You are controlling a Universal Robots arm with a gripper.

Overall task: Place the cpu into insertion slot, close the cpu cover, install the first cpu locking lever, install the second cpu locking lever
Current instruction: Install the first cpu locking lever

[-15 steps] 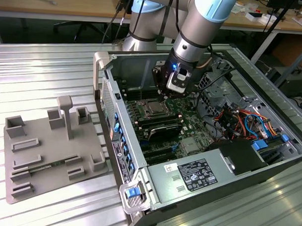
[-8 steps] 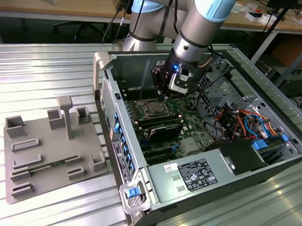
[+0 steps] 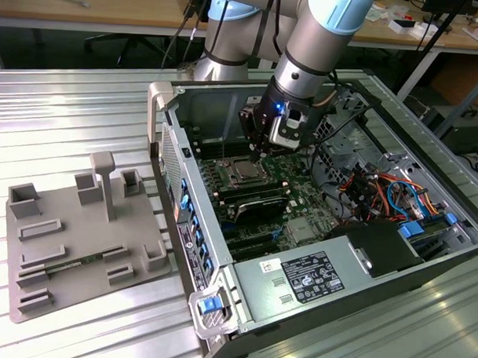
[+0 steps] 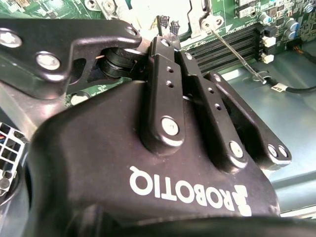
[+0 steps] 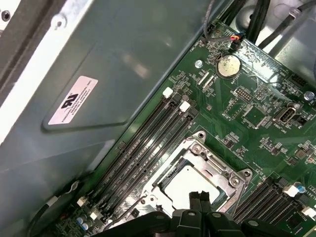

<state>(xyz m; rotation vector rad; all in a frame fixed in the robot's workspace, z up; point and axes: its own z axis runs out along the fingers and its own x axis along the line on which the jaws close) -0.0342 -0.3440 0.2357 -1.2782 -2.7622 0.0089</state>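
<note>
gripper fingertips together over cpu cover, cover down on insertion slot

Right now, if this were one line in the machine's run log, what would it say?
arm: inside case | gripper: shut, over socket | cpu: seated in socket | cover: down over cpu | lever: near gripper

Silvery cpu cover, green motherboard, black pincer, grey tray
</note>
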